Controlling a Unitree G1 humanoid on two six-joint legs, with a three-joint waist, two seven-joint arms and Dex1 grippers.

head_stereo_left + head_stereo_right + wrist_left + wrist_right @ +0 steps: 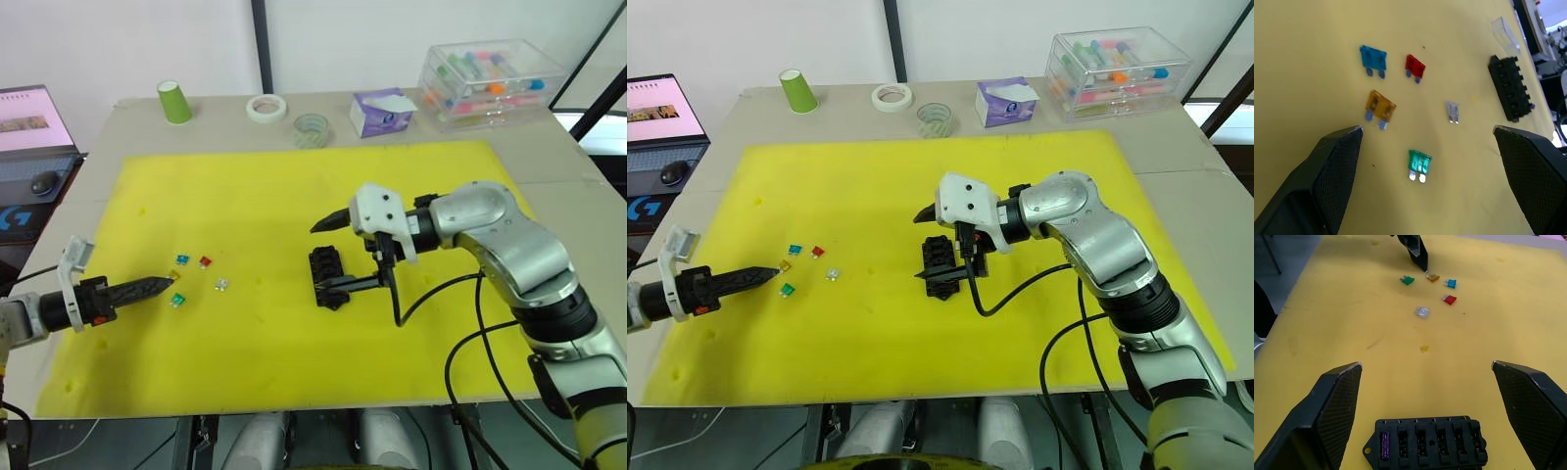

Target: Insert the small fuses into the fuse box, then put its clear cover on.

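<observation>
Head cam: I've got the yellow mat (294, 196) covering most of the table (578, 211); fuse box (327, 277) sits about mid-mat, a bit toward the right side. R gripper (355, 253) hangs right over it, fingers spread wide, one tip pointing toward the mat's left, the other down by the box's near end. L gripper (168, 284) comes in low from the left edge, tip among the small fuses (196, 274), which lie as a loose cluster in the mat's left half, well apart from the box. Along the far table edge: green cup (174, 101), tape roll (265, 108), clear tape roll (311, 129), tissue box (381, 112), big clear storage box (493, 82) at far right corner. Laptop (31, 122) off the left side. L wrist cam: fingers (1334, 171) wide apart, nothing between them but mat; ahead lie the blue fuse (1374, 58), red fuse (1414, 66), amber fuse (1380, 106), clear fuse (1452, 110) and green fuse (1419, 162), all flat and separate. Fuse box beyond them, w/ the clear cover (1505, 34) lying just past its far end. R wrist cam: fingers (1334, 413) wide apart, box between and just below them, slots up, a purple fuse (1384, 448) seated in the end slot, the other slots look empty. Fuse cluster farther off w/ L gripper tip beside the amber one.
</observation>
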